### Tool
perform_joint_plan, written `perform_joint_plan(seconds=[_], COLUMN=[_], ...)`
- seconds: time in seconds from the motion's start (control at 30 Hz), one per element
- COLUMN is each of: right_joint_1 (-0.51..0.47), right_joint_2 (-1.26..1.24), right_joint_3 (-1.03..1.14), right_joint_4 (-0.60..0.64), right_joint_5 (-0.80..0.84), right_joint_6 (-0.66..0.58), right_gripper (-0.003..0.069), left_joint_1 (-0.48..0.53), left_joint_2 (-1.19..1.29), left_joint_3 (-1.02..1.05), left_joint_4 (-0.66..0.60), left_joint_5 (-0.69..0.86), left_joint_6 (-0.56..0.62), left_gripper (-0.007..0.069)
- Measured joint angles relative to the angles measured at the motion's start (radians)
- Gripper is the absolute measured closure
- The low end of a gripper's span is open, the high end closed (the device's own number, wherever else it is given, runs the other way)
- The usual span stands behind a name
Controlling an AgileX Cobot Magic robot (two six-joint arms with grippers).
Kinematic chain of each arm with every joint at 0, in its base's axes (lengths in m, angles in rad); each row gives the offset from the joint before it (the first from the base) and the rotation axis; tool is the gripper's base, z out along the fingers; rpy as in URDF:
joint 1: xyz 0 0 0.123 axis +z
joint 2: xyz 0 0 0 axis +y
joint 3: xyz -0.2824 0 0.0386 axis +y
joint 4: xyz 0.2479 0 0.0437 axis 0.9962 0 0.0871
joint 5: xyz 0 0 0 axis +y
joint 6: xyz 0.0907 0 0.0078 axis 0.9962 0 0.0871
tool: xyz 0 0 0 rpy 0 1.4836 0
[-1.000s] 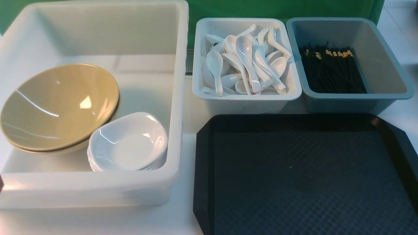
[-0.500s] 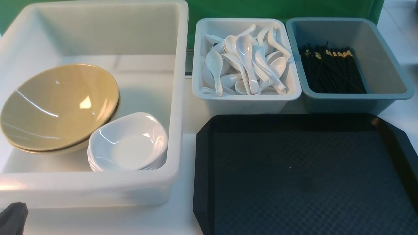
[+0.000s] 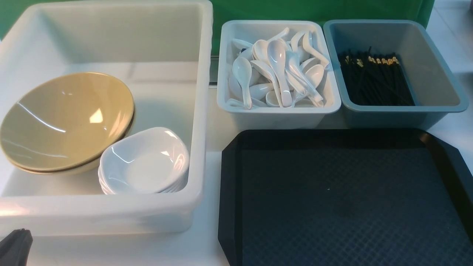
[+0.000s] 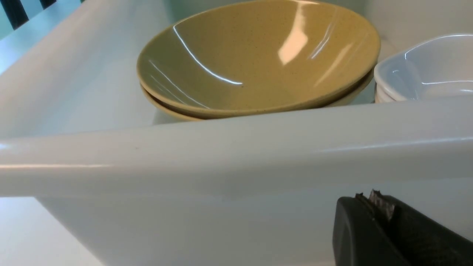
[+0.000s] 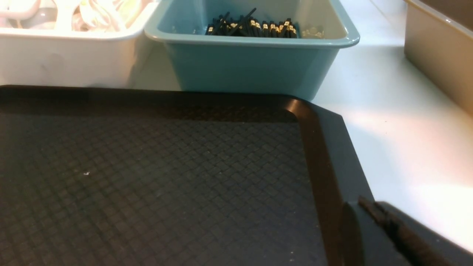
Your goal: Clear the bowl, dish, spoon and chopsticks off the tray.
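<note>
While large black diamond-textured plastic tray (image 3: 343,199) lies bare, glossy mustard-tan bowl (image 3: 66,120) is seen in white tub (image 3: 201,111); slippery, breakable, best taken by rim. Left gripper (image 4: 373,207), right gripper (image 5: 369,210): jaws closed, nothing held.

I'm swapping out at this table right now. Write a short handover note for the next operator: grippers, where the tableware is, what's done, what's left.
Left gripper: shut, empty, low outside the near wall of the big white tub.
Right gripper: shut, empty, over the tray's near right rim.
Bowl and dish: on stacks inside the tub.
Spoons: in the pale bin.
Chopsticks: in the blue bin.
Tray: nothing on the visible part of its floor.
Done: all four kinds are off the tray.
Left: nothing visible to clear.
</note>
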Motion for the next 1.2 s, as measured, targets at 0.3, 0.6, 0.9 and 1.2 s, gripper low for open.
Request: perform_joint_plan(seconds=[0.3, 0.6, 0.9, 1.2], right_joint_1=[0.000, 0.000, 0.000, 0.000], right_joint_2=[0.000, 0.000, 0.000, 0.000], right_joint_3=[0.000, 0.000, 0.000, 0.000], right_joint_4=[0.000, 0.000, 0.000, 0.000], right_joint_5=[0.001, 0.000, 0.000, 0.000], right_joint_6=[0.000, 0.000, 0.000, -0.006], right_gripper=[0.0608, 0.0600, 0.0595, 0.0592], left_joint_1=[0.000, 0.000, 0.000, 0.000], left_joint_2=[0.000, 0.000, 0.000, 0.000], left_joint_3=[0.000, 0.000, 0.000, 0.000], left_joint_4=[0.000, 0.000, 0.000, 0.000], left_joint_5=[0.000, 0.000, 0.000, 0.000], left_joint_6=[0.000, 0.000, 0.000, 0.000], left_gripper=[0.0636, 0.0636, 0.0636, 0.0636])
